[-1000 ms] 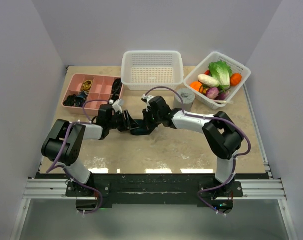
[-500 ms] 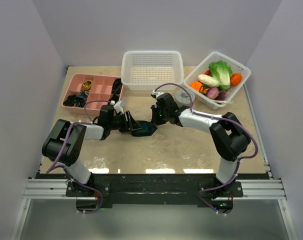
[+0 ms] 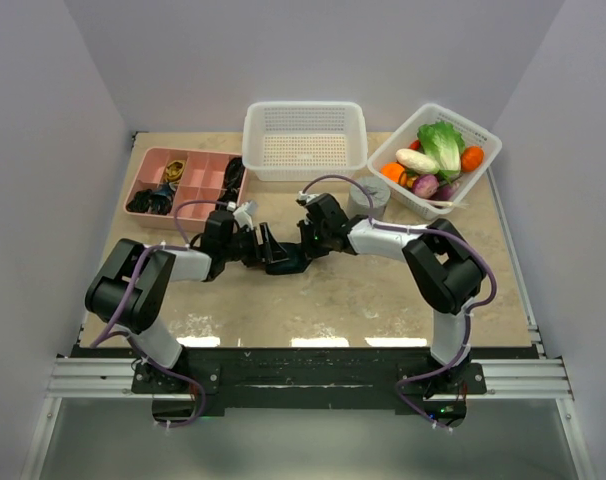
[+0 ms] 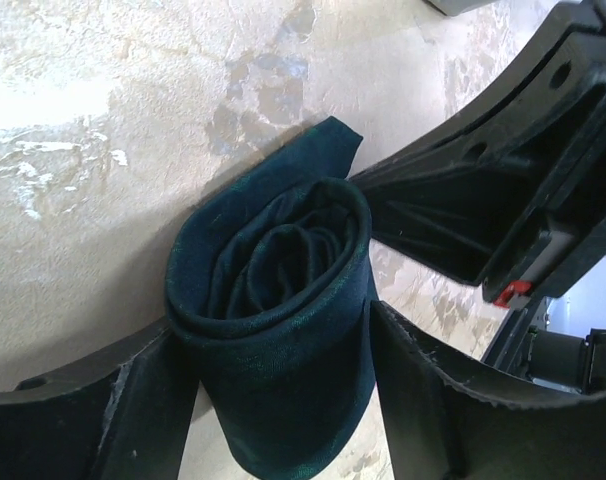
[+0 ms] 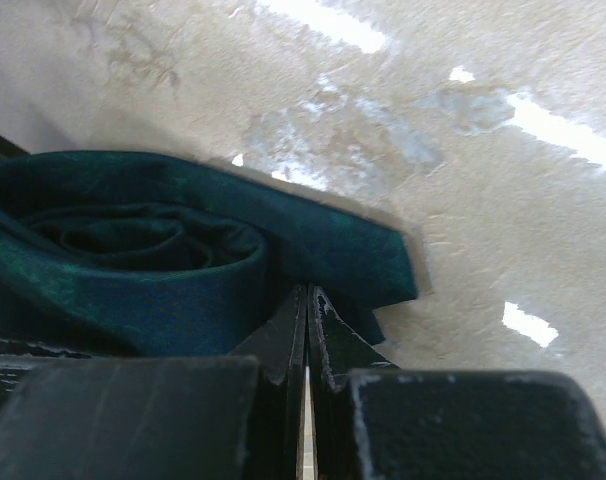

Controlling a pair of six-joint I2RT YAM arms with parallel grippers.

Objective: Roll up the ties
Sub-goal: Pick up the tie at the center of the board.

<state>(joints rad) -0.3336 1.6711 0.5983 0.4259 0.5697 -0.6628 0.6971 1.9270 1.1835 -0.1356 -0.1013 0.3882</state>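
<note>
Left gripper [image 4: 278,335] is open around a rolled tie [image 4: 273,290], one finger at each flank of the coil, near the middle of the table [image 3: 383,290]. In the left wrist view the dark teal fabric is showing as a snug spiral of several turns, its spiral end facing the camera. A short flat tail is lying out on the table beyond it.

Just to the right of the roll, the right gripper [image 5: 305,310] is pointing at the coil with its fingers drawn together, so only a hairline slit is showing between them. Its tips are sitting at the base of the roll where the tail is leaving it. Whether they are nipping a fold of fabric cannot be told.

From above, both grippers are meeting at the tie, well apart from the white basket [image 3: 304,140] at the far edge.

The roll is looking nearly finished, judging by how little tail is lying free. To do this step well, the left fingers should be gripping firmly enough to stop the spiral springing open, yet not so hard that the coil is flattening. The right gripper should be guiding the loose tail flat against the outer turn, edges lined up, so the last wrap is lying even and not skewing into a cone.
</note>
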